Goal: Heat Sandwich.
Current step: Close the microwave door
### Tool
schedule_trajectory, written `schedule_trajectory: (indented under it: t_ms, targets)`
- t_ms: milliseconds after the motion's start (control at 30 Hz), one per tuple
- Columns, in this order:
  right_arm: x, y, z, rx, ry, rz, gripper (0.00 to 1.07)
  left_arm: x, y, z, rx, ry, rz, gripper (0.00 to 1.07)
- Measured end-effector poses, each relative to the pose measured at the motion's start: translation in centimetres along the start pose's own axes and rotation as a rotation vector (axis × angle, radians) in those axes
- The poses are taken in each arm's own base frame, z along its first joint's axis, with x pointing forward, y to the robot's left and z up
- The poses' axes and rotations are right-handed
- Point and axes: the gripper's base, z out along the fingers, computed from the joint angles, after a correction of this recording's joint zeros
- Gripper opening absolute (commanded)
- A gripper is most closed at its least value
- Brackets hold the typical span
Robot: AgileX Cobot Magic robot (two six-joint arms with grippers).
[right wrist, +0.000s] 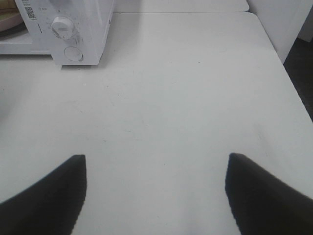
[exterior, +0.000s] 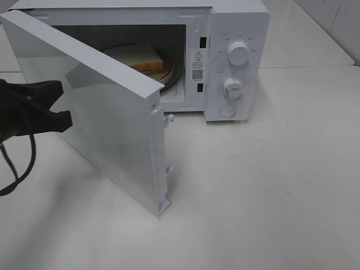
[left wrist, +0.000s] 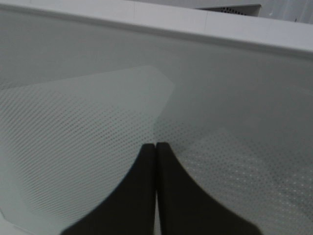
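The sandwich [exterior: 143, 56], white bread with a tan crust, lies on a pink plate [exterior: 169, 75] inside the white microwave [exterior: 236, 22]. Its door [exterior: 112, 129] stands swung out towards the front left. My left gripper [exterior: 64, 112] is at the door's outer face, left of it. In the left wrist view the left gripper [left wrist: 156, 146] is shut and holds nothing, its tips right at the dotted door panel [left wrist: 88, 107]. My right gripper [right wrist: 156, 166] hangs open over bare table, off to the right of the microwave [right wrist: 73, 24], and is out of the exterior view.
Two knobs [exterior: 238, 54] [exterior: 233, 87] and a round button [exterior: 226, 109] sit on the microwave's right panel. Door latches [exterior: 167, 118] stick out from the door's free edge. The white table [right wrist: 195, 98] ends at its right edge [right wrist: 293, 88].
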Motion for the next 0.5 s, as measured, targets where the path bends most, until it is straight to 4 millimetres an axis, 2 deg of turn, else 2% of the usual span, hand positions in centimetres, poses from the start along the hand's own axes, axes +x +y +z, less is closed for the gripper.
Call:
schedule_trajectory:
  t_ms: [133,167,300,467,500]
  targets:
    - [0.0,0.0,0.0,0.0,0.0,0.0,0.75,0.3,-1.2,2.0,-0.018,0.014,-0.026,0.0]
    - [0.0,0.0,0.0,0.0,0.0,0.0,0.75,0.3,-1.2,2.0,-0.018,0.014,-0.026,0.0]
    - [0.0,0.0,0.0,0.0,0.0,0.0,0.75,0.4,-3.2,4.6,0.017,0.015,-0.035,0.0]
    - [0.0,0.0,0.0,0.0,0.0,0.0,0.75,0.5,-4.1,5.9,0.025,0.014,-0.044,0.0]
    - [0.0,0.0,0.0,0.0,0.0,0.0,0.75,0.4,-4.6,6.7,0.023,0.005,-0.057,0.0]
